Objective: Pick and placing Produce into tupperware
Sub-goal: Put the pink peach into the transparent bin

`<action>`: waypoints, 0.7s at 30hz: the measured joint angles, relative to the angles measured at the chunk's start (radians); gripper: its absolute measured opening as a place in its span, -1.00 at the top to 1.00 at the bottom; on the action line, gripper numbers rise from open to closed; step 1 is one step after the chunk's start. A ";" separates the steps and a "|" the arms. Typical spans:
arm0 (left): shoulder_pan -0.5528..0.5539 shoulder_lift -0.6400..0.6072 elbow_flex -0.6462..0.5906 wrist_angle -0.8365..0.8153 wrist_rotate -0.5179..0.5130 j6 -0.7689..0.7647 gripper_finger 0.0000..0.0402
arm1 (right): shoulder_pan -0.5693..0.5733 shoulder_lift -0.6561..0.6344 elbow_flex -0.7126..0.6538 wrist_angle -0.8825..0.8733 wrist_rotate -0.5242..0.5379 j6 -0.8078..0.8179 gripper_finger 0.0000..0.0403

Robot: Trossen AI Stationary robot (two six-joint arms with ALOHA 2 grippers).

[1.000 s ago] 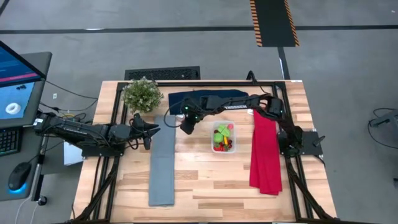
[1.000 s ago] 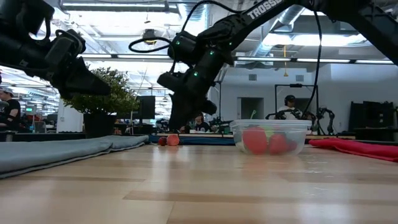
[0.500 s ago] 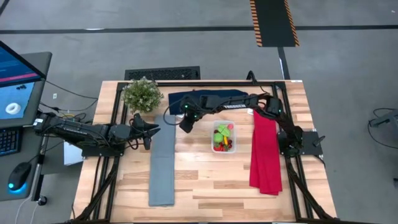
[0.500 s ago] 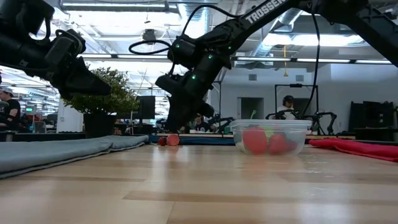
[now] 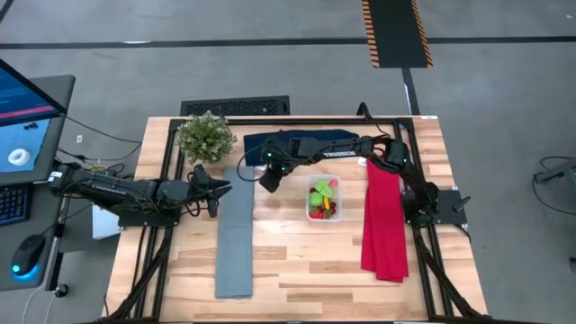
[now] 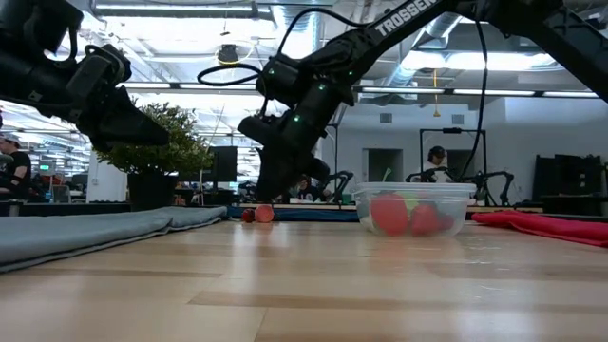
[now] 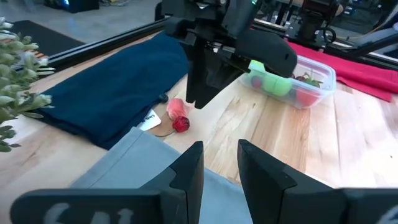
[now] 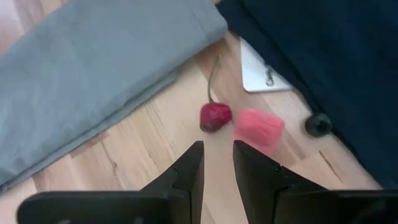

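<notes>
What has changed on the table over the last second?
Almost nothing. The right gripper still hangs over the cherry and pink piece, jaws slightly apart and empty, shifting only slightly. The left gripper, tub and cloths stayed put.

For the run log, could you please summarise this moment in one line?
right tool: above cherry, empty | left tool: waiting over grey cloth | tupperware: partly filled
</notes>
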 joint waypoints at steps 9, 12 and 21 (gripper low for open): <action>0.000 0.000 0.000 0.000 0.017 0.000 0.57 | 0.011 0.000 0.000 -0.017 0.001 0.029 -0.10; 0.000 0.000 0.000 0.000 0.018 0.000 0.57 | 0.011 0.000 0.000 -0.012 0.010 0.023 -0.30; 0.000 0.000 0.000 0.000 0.019 0.000 0.57 | 0.029 0.000 0.000 0.027 0.028 0.057 -0.37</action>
